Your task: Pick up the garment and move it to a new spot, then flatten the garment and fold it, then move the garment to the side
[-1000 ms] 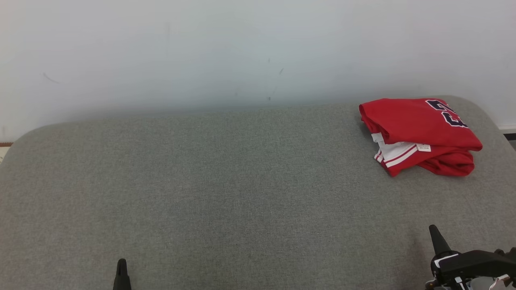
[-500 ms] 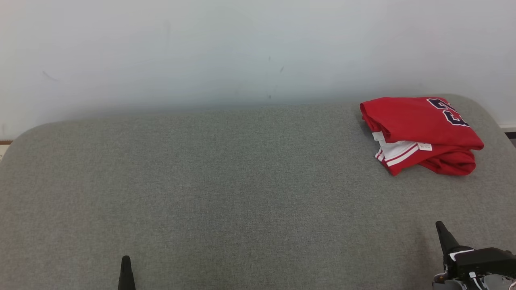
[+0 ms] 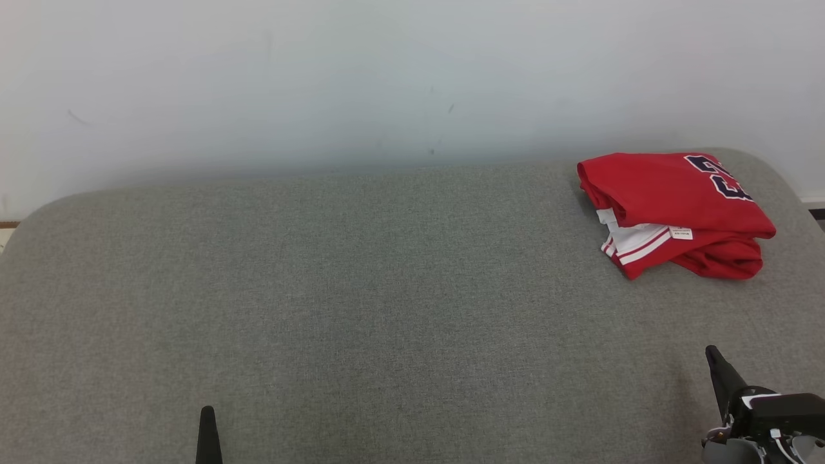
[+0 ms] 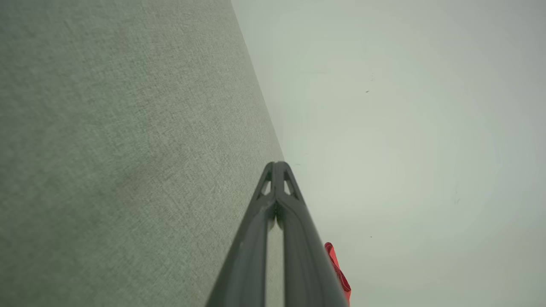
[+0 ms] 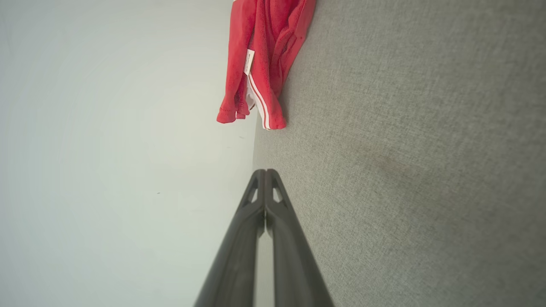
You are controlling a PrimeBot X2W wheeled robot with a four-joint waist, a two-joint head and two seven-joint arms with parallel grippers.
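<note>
Grey woven fabric covers the broad padded surface [image 3: 361,290], which runs back to a plain pale wall [image 3: 322,84]. The red garment [image 3: 664,193] lies folded in a compact bundle at the far right corner of that surface, with dark lettering on its top layer, a white striped trim and a small label showing along its near edge. Nothing touches it. The right jaws are pressed together and hold nothing, their dark fingers [image 5: 251,221] meeting at the tip. They sit near the front right corner, well apart from the garment. Over the last second the right arm [image 3: 773,412] has shifted a little to the right and slightly forward. The left jaws are likewise closed and empty, and their fingers [image 4: 294,221] show as one dark tip at the front edge, left of the middle. That tip has barely moved, and the small upward drift of the whole scene looks like the camera shifting. Judging by the folded bundle set off to one side and both arms pulled clear, the task seems essentially complete, with only the return to rest left.
</note>
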